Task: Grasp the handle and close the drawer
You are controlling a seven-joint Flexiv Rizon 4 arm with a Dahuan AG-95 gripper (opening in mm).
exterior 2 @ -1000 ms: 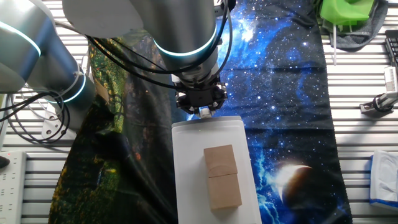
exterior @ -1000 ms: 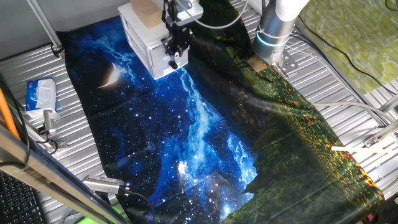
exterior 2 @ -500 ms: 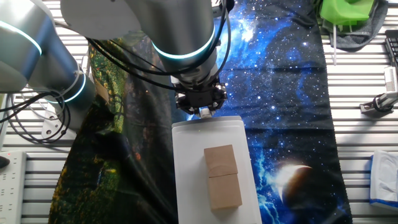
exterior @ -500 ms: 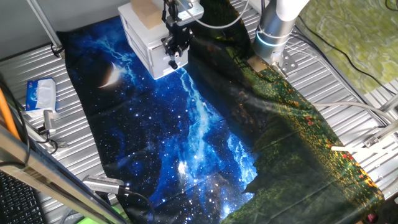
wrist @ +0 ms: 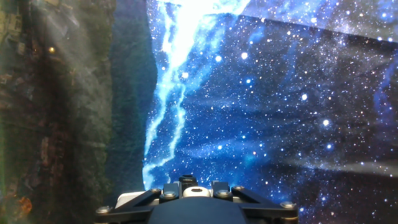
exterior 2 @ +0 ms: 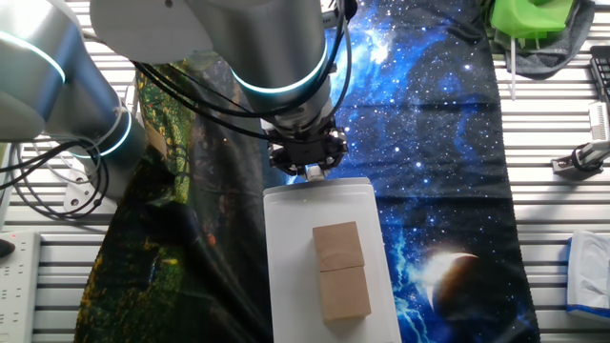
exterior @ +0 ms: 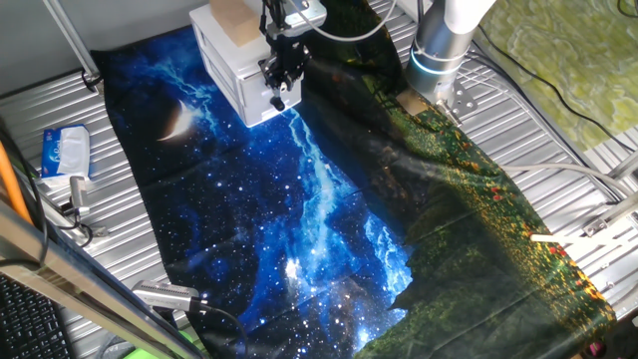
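Hand view is showing the handle [wrist: 196, 192] as a small white round knob sitting at the bottom edge, right between the dark pads of my fingers [wrist: 219, 186], which are pressing in on it from both sides. My gripper [wrist: 195, 188] is pointing down along the galaxy-print cloth [wrist: 267, 99], which is filling nearly all of that picture, blue and starry on the right and dark green on the left.

From one fixed view, the drawer [exterior: 251, 88] is sitting flush in the front of the white cabinet [exterior: 224, 60] at the far end of the cloth [exterior: 299, 219], and my gripper [exterior: 279, 88] is hanging directly in front of that white face, so the knob itself is hidden behind my fingers there. A tan block [exterior: 231, 20] is resting on top of the cabinet.

From the other fixed view, my arm [exterior 2: 257, 57] is reaching down at the far edge of the cabinet top [exterior 2: 286, 276], with the wrist touching or just beside that edge; the drawer front is out of sight below it. The tan block [exterior 2: 340, 270] is lying near the middle of the top.

Around the cloth, the ribbed metal counter [exterior: 150, 249] is carrying a blue-and-white packet [exterior: 66, 152] off to one side, well apart from the cabinet, and a green object [exterior 2: 532, 19] is lying at a far corner.
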